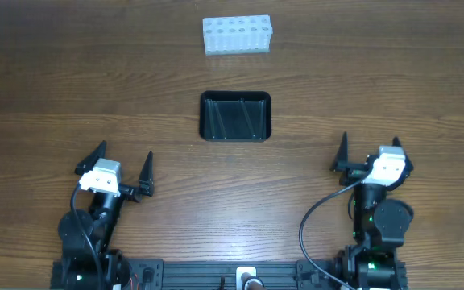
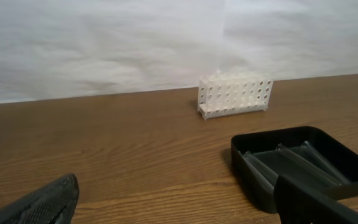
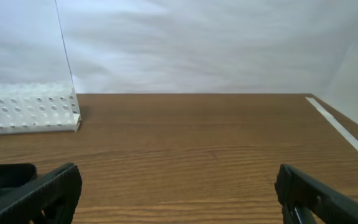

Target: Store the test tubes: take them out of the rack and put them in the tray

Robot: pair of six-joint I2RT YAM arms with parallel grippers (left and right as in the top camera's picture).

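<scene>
Tray (image 1: 205, 117): black, rectangular, open-topped, set on the brown wooden table (image 1: 47, 80).
Test tubes (image 1: 249, 118): clear, lying flat inside the tray, side by side along its floor; their number cannot be made out.
Rack (image 1: 238, 35): white, perforated, beyond the tray's far rim, apart from it with a band of bare wood between; whether any tube stands in it cannot be told.
Left gripper (image 1: 125, 151): on the tray's near side, off to its left, well apart; fingers spread wide, holding nothing.
Right gripper (image 1: 370, 138): on the tray's near side, off to its right, well apart; fingers spread wide, holding nothing.
Open room: bare wood on all four sides of the tray, widest to its left and right.
Edges: past the rack, farther from the tray, the table ends at a white backdrop (image 2: 104, 43); a pale strip (image 3: 344, 134) runs along the table well to the tray's right.
</scene>
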